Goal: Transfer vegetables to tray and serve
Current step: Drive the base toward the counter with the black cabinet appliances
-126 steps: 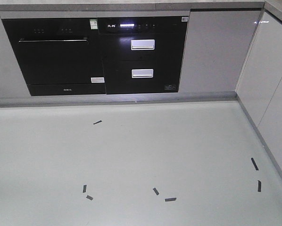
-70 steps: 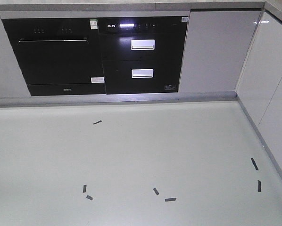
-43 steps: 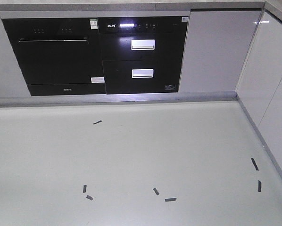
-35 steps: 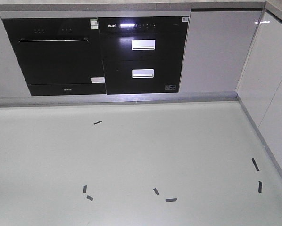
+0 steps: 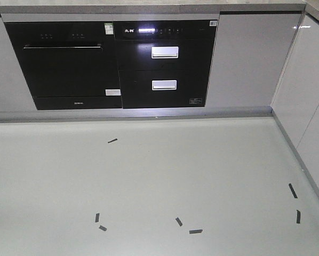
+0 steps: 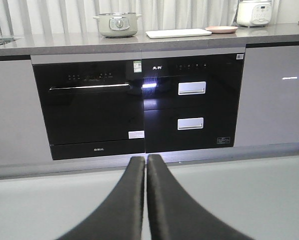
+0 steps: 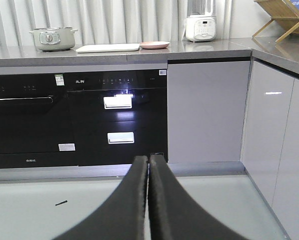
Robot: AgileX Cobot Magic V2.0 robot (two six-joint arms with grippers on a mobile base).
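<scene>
White tray [image 6: 178, 33] on counter [image 6: 64, 42], well beyond closed left hand [image 6: 145, 159]

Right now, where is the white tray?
In both wrist views the tray lies on the grey countertop above the black drawer appliance, between the green pot on its left and the pink plate on its right.

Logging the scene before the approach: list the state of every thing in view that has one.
Left gripper: shut, empty.
Right gripper: shut, empty.
Cream-white rectangular plastic tray: flat on counter, nothing visible on it.
Pale green round pot: lid on.
Black glass oven door: closed.
Two black drawers with silver handles: closed.
Control panel display: lit.
</scene>
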